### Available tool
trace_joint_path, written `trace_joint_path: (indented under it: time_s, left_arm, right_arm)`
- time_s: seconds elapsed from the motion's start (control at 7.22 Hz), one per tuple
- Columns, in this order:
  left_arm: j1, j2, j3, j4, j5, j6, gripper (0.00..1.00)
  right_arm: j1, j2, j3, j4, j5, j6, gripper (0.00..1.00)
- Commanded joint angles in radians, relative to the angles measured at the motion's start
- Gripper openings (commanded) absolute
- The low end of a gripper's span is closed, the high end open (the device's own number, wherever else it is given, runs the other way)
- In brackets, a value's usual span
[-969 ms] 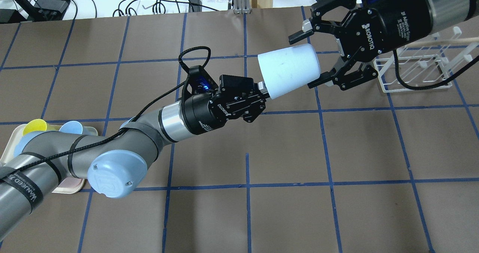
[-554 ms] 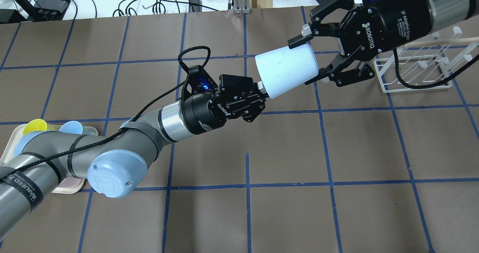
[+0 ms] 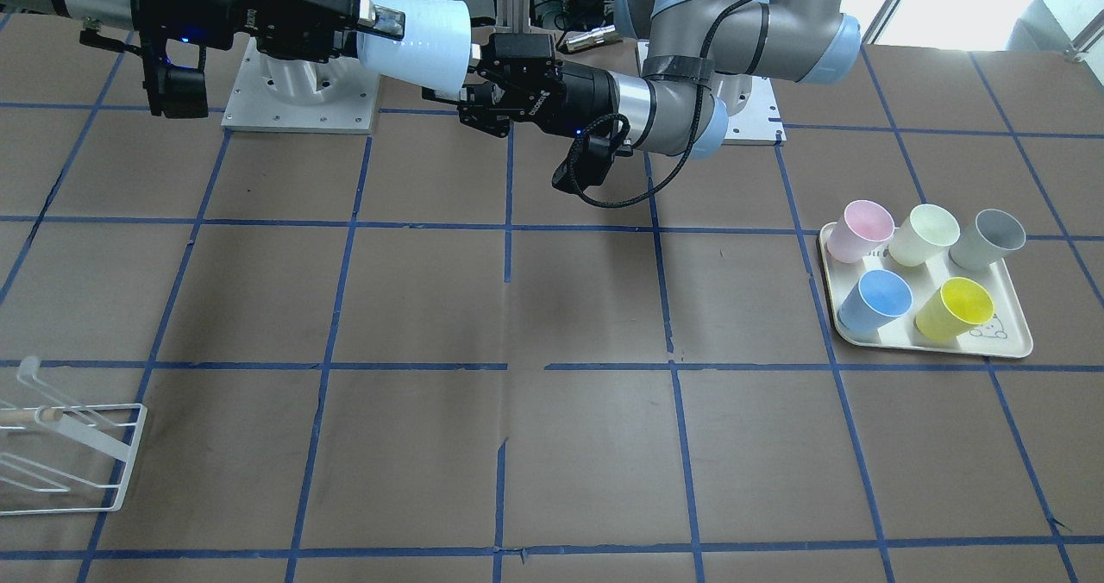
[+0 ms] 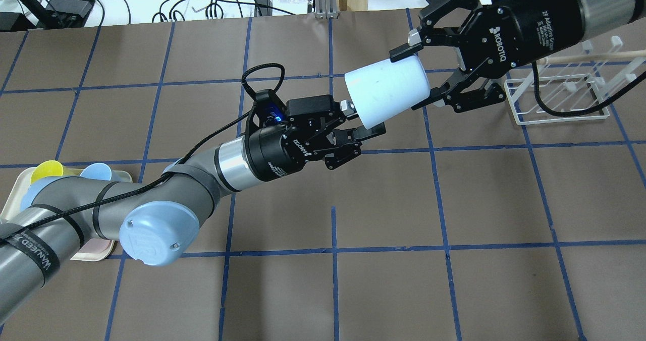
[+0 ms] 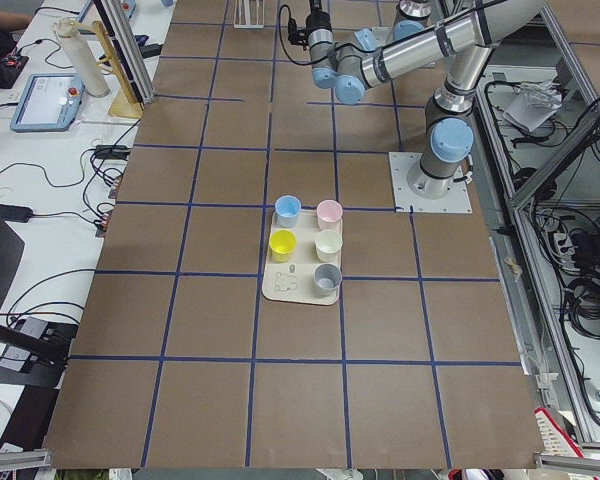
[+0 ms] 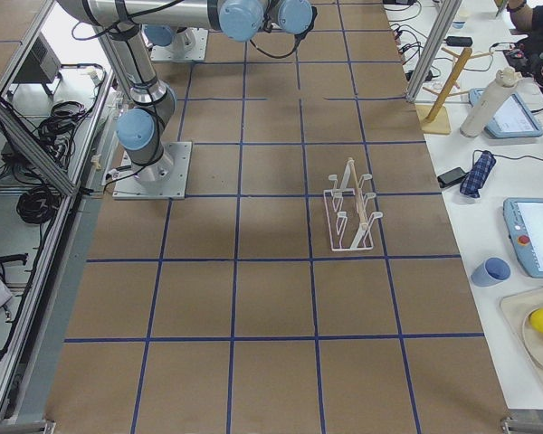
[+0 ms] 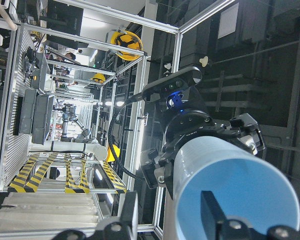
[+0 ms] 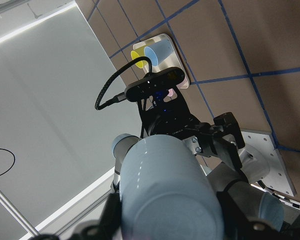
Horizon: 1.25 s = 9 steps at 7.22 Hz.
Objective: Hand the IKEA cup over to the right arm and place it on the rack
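Observation:
The IKEA cup (image 4: 386, 93) is pale light blue and lies on its side in the air over the far middle of the table. It also shows in the front view (image 3: 418, 35). My right gripper (image 4: 411, 81) is shut on the cup's closed end, one finger on each side. My left gripper (image 4: 362, 118) is open at the cup's rim, its fingers spread apart from the wall. The left wrist view looks into the cup's blue inside (image 7: 240, 195). The right wrist view shows its pale outside (image 8: 165, 195). The white wire rack (image 4: 560, 99) stands behind the right gripper.
A cream tray (image 3: 1005, 343) on the robot's left holds a pink cup (image 3: 862, 229), a cream cup (image 3: 923, 234), a grey cup (image 3: 987, 238), a deeper blue cup (image 3: 875, 300) and a yellow cup (image 3: 953, 307). The rack (image 3: 69, 454) sits near the operators' edge.
My right gripper closed onto the cup's closed end. My left gripper then opened and let go of the rim. The cup has barely moved.

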Motion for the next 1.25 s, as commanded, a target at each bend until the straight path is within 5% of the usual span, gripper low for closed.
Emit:
trace_joint_path:
  time_s: [0.0,0.42,0.69,1.11]
  left_arm:
    - [0.01,0.002,0.006,0.015,0.003,-0.116,0.77]
    - [0.013,0.002,0.009,0.015,0.005,-0.121,0.81]
    - [0.039,0.003,0.01,0.015,0.018,-0.126,0.85]
    - [0.232,-0.047,0.038,0.02,0.364,-0.164,0.95]
  right_arm:
    - [-0.01,0.003,-0.007,-0.074,-0.039,0.006,0.54]
    - [-0.051,0.018,-0.009,-0.186,-0.128,0.006,0.54]
    - [-0.064,0.016,-0.009,-0.292,-0.306,0.006,0.53]
    - [-0.065,0.044,-0.009,-0.577,-0.616,0.02,0.47]
